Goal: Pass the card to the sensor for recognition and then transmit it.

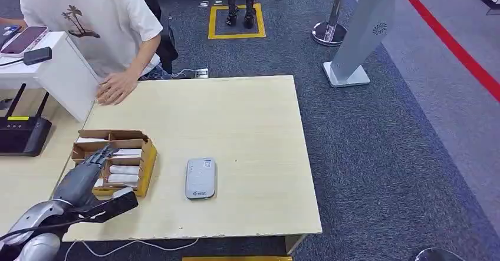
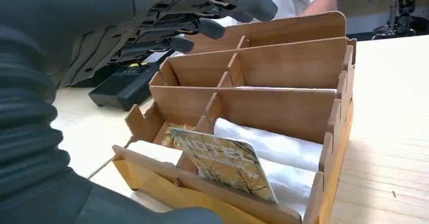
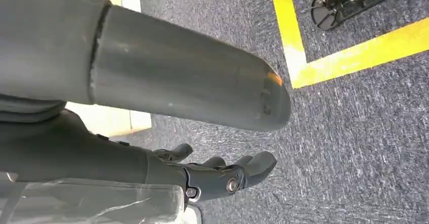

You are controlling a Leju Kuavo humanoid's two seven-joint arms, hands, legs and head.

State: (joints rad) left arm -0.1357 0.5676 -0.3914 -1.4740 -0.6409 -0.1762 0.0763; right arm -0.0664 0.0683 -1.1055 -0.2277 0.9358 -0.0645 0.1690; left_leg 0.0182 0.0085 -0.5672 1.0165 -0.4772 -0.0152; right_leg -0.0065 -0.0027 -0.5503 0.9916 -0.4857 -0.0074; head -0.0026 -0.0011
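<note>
A wooden divided card box [image 1: 144, 155] sits on the table's left side. My left hand [image 1: 88, 172] hovers over its near end with fingers spread and nothing in them. From the left wrist camera, the left hand [image 2: 167, 16] is above the box [image 2: 283, 67], and a yellow patterned card [image 2: 222, 161] leans upright in the nearest compartment beside white soft rolls. A grey card sensor [image 1: 200, 178] lies flat on the table to the right of the box. My right hand [image 3: 212, 176] hangs over the carpet, fingers loosely apart, holding nothing.
A person in a white shirt [image 1: 88, 13] leans at the far left corner, one hand [image 1: 116, 88] on the table [image 1: 253, 119]. A black router [image 1: 20, 132] sits on the left desk. A white stand [image 1: 359, 37] and a stanchion base [image 1: 329, 32] are beyond the table.
</note>
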